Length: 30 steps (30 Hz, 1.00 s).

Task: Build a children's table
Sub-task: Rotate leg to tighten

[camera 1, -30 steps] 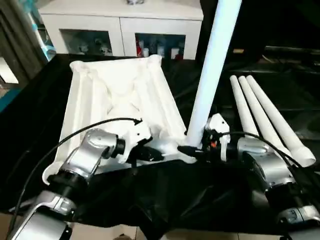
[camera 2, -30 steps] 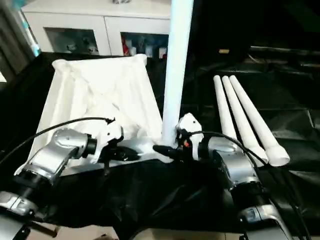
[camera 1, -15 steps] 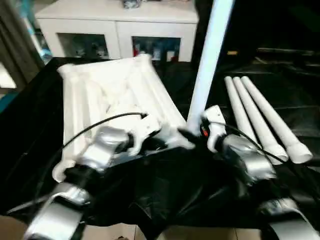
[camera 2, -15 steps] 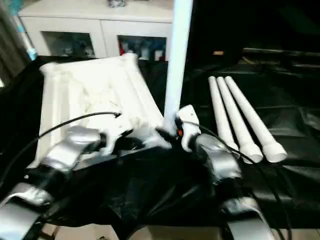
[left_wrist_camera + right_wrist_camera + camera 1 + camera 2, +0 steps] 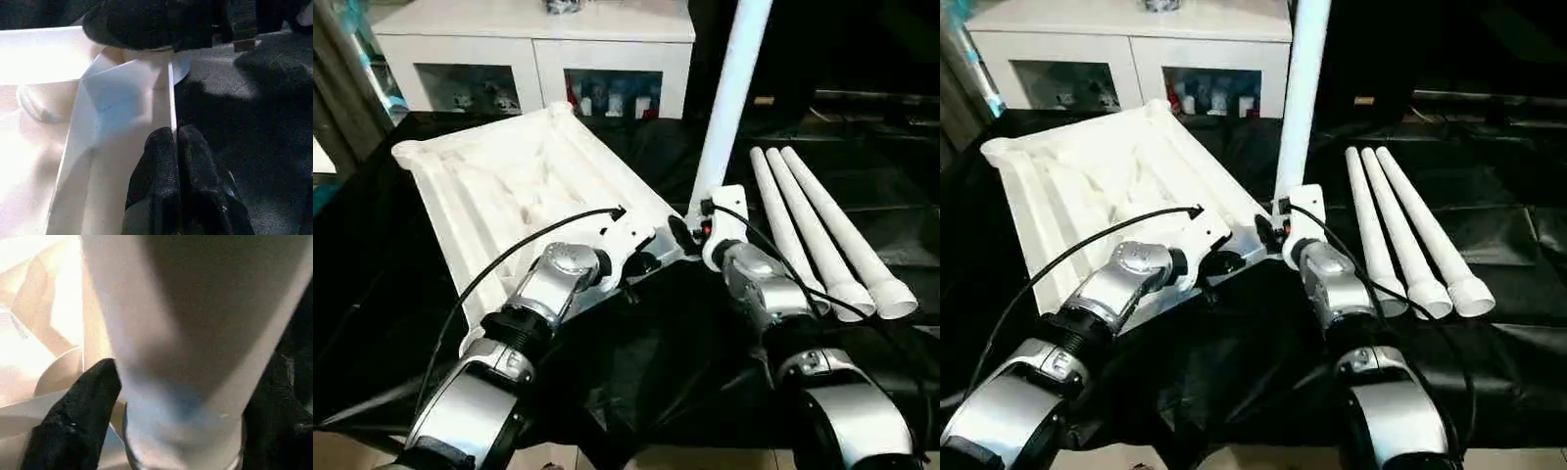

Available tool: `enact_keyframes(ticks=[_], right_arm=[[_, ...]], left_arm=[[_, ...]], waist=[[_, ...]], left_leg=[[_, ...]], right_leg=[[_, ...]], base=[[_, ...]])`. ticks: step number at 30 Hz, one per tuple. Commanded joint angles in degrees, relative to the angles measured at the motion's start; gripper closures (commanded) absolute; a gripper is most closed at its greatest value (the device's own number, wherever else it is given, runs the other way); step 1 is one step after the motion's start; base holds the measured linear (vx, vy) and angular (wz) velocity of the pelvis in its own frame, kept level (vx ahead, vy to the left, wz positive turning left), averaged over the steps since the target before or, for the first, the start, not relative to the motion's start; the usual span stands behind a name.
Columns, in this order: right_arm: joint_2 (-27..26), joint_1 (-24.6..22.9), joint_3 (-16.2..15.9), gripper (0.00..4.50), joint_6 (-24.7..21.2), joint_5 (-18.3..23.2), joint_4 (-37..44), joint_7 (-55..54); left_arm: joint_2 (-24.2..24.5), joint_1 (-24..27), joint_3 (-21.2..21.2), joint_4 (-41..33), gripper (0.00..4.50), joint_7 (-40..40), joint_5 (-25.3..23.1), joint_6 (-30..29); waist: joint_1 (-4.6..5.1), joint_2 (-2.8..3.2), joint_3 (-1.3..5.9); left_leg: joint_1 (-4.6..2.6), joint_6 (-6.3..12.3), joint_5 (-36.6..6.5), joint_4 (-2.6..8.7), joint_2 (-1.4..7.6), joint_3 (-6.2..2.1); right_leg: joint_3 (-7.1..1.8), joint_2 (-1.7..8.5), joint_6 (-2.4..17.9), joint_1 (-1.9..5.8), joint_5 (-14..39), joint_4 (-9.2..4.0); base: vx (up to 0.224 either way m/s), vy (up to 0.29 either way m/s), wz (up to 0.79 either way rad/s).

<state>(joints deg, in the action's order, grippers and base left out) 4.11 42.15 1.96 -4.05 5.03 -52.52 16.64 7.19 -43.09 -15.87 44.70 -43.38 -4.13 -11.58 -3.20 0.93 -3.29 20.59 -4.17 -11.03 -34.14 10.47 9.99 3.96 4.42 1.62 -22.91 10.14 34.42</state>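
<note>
while three legs (image 5: 822,230) lie loose, the right hand (image 5: 690,233) grips one leg (image 5: 729,98).

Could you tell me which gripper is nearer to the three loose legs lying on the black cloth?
The right. The right gripper is at the upright leg, just beside the loose legs; the left gripper pinches the tabletop's rim, farther from them.

A white cabinet (image 5: 533,39) with glass doors stands at the far side, small colourful items on its shelves. Black cloth (image 5: 372,284) covers the work surface. Far right lies in darkness.
</note>
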Motion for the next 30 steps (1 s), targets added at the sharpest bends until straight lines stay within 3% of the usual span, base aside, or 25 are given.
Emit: enact_keyframes(ticks=[1, 3, 7, 8, 14, 15, 19, 25, 30], right_arm=[[-1.64, -1.82, -3.94, 0.83, 0.17, -0.14, -0.19, 7.58], [-0.28, -3.28, -4.83, 0.83, 0.42, -0.04, 2.13, 11.17], [3.84, -7.13, -7.01, 0.83, 0.33, 0.83, 8.54, 19.96], [6.36, -9.25, -7.69, 0.83, 0.25, 1.73, 12.07, 24.86], [12.07, -12.82, -8.21, 0.83, -0.82, 4.1, 19.17, 35.43], [12.88, -13.34, -8.31, 1.08, -1.25, 4.49, 20.38, 37.02], [15.42, -14.79, -9.43, 1.35, -3.18, 5.43, 24.07, 41.79], [15.85, -15.75, -10.38, 1.8, -4.38, 5.19, 25.45, 43.47], [14.41, -16.48, -10.41, 1.84, -5.1, 3.37, 24.69, 38.57]], left_arm=[[-0.36, 0.5, -2.05, -2.04, 4.5, -4.4, 0.34, 2.66], [0.98, 1.48, -2.4, -3.21, 4.5, -7.31, 0.77, 3.63], [4.69, 3.74, -3.09, -5.87, 4.5, -13.52, 1.64, 5.19], [6.7, 4.83, -3.36, -7.19, 4.5, -16.64, 2.1, 5.84], [11.28, 6.98, -3.61, -10.22, 4.5, -23.18, 3.25, 5.77], [11.84, 7.42, -3.33, -10.91, 4.5, -24.2, 3.62, 5.76], [14.65, 8.76, -3.29, -13.25, 4.5, -28.42, 4.58, 5.73], [16.15, 8.74, -3.05, -13.08, 4.5, -28.87, 4.25, 5.93], [14.47, 7.75, -2.4, -11.35, 4.5, -23.36, 2.73, 4.94]], waist=[[-0.08, 0.16, 4.06], [-0.05, 0.26, 3.91], [-0.14, 0.25, 4.01], [-0.3, 0.49, 4.04], [-0.9, 0.51, 3.9], [-0.9, 0.54, 3.9], [-1.08, 0.41, 3.91], [-1.25, 0.42, 3.94], [-1.42, 0.33, 3.83]], left_leg=[[0.05, 4.18, -10.19, 4.1, 2.22, -0.66], [-0.17, 3.98, -11.45, 4.25, 2.4, -0.7], [-0.08, 4.74, -10.58, 4.22, 2.56, -0.71], [-0.16, 4.99, -10.19, 4.19, 2.59, -0.68], [-0.21, 5.09, -10.73, 4.24, 2.95, -0.55], [-0.18, 4.92, -10.77, 4.3, 2.98, -0.52], [-0.1, 4.8, -10.22, 4.24, 2.88, -0.54], [-0.14, 4.29, -9.53, 4.22, 2.86, -0.52], [-0.25, 3.56, -9.68, 4.27, 2.81, -0.5]], right_leg=[[-2.55, 4.13, 14.01, 3.49, 7.98, -3.76], [-2.54, 4.13, 13.61, 3.37, 10.12, -4.04], [-2.62, 4.06, 13.84, 3.5, 8.09, -3.77], [-2.61, 3.99, 14.18, 3.42, 7.06, -3.67], [-2.59, 3.99, 14.83, 3.35, 7.18, -3.47], [-2.6, 3.97, 14.93, 3.3, 7.39, -3.51], [-2.6, 3.96, 14.66, 3.34, 7.78, -3.52], [-2.58, 3.93, 14.31, 3.13, 8.35, -3.51], [-2.68, 4.0, 13.73, 2.96, 9.38, -3.64]], base=[[0.0, 0.0, 0.0], [0.0, 0.0, 0.0], [0.0, 0.0, 0.0], [0.0, 0.0, 0.0], [0.0, 0.0, 0.0], [0.0, 0.0, 0.0], [0.0, 0.0, 0.0], [0.0, 0.0, 0.0], [0.0, 0.0, 0.0]])
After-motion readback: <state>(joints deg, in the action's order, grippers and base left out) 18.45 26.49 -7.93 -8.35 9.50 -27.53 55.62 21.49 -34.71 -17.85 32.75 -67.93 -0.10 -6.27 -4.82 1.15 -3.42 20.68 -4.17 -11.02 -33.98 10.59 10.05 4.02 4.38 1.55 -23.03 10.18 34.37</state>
